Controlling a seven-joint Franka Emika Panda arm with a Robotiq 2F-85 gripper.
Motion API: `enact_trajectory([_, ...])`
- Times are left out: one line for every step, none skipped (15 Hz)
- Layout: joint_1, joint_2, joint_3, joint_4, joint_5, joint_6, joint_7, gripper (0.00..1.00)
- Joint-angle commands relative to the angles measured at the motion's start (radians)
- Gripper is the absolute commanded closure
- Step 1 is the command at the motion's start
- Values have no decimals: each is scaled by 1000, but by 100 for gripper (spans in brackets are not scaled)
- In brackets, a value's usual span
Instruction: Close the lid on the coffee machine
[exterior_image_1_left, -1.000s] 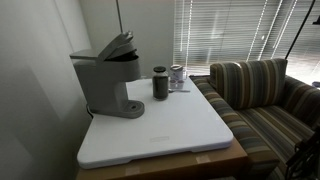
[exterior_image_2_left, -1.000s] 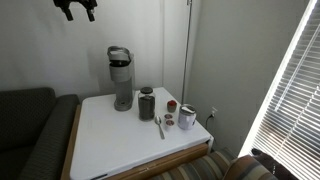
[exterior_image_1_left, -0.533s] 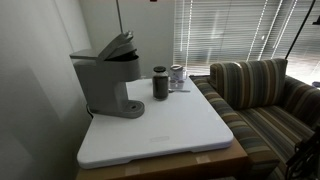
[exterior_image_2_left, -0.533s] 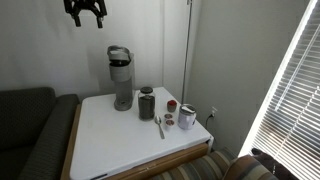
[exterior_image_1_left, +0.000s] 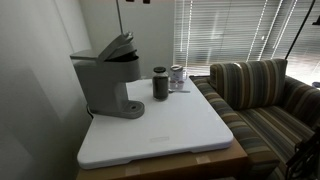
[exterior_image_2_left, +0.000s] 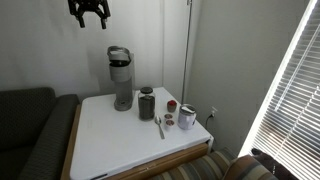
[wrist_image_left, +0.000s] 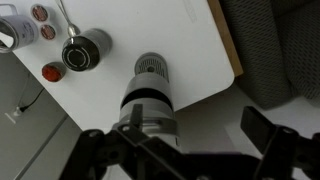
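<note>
- The lid (exterior_image_1_left: 120, 45) stood tilted open atop the coffee machine (exterior_image_1_left: 108, 82), well below your tool (exterior_image_2_left: 89, 12), whose jaws were spread wide and empty.
- It looked like light, stiff, hinged plastic; you would press its raised front edge down.
- The wall (exterior_image_2_left: 150, 40) was close behind; open room lay above and over the table (exterior_image_1_left: 180, 125).

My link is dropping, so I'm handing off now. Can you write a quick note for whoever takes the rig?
Gripper: open, empty, hanging high above the coffee machine, touching nothing.
The coffee machine stands on the white table, close to the wall.
Its lid is tilted up, open.
Done: nothing on the lid yet.
Left: come down onto the lid and press it flat shut.
</note>
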Motion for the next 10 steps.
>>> enact_trajectory([0, 76, 4, 75, -20, 42, -97, 0])
enact_trajectory([2, 103, 2, 107, -28, 45, -121, 0])
enact_trajectory([3, 124, 1, 132, -31, 41, -137, 0])
enact_trajectory([3, 151, 1, 165, -33, 38, -159, 0])
enact_trajectory([3, 178, 0, 201, -34, 32, -174, 0])
enact_trajectory([3, 201, 0, 230, -33, 30, -187, 0])
enact_trajectory([2, 224, 0, 260, -30, 36, -196, 0])
enact_trajectory([-2, 241, -1, 279, -22, 52, -203, 0])
enact_trajectory([-5, 257, 0, 300, -14, 67, -201, 1])
enact_trajectory([-8, 272, 1, 319, -7, 87, -194, 25])
